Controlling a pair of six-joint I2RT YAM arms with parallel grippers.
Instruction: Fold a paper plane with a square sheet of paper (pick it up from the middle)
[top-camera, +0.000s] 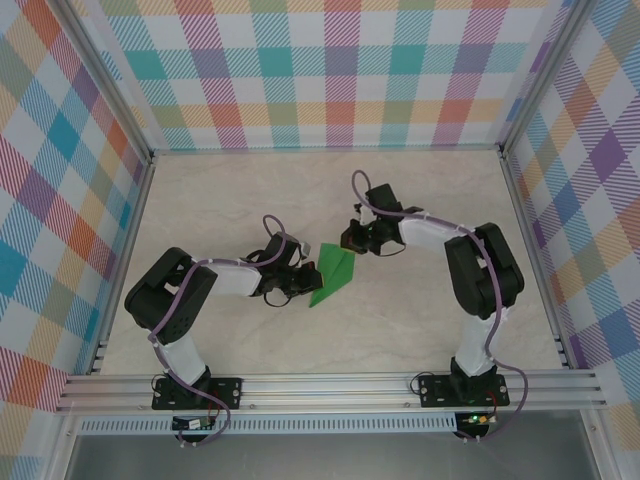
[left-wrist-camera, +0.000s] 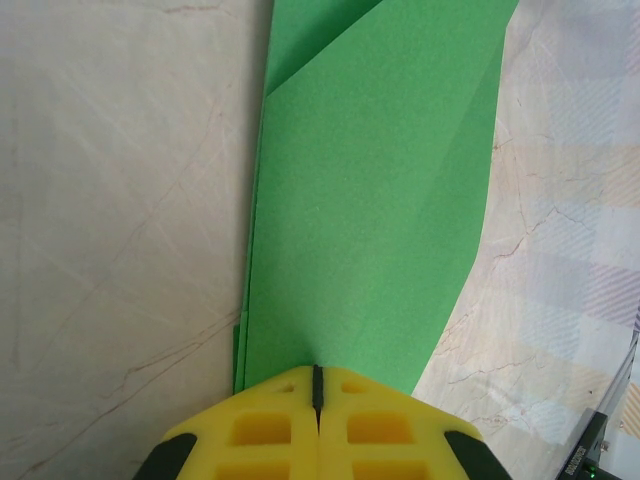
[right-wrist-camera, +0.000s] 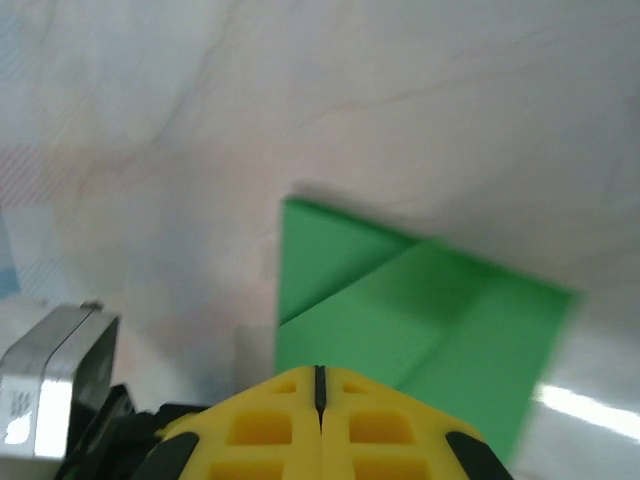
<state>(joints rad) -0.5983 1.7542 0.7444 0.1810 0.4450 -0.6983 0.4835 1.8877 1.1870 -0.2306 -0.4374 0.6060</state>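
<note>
1. A crease is judged to be in the pressing. The left gripper (left-wrist-camera: 317, 372) is being held fully closed, with nothing clamped, and its tips are being laid on the near end of the paper plane (left-wrist-camera: 370, 200).
2. The right gripper (right-wrist-camera: 318, 372) is likewise being held closed at the opposite end. Whether it is touching the paper cannot be told.
3. Pressure is best being applied flat along the fold, so that the layers are not being skewed.
4. The plane is being seen mid-table (top-camera: 250, 200), between both grippers: bright green, narrow and layered, with diagonal flaps.
</note>
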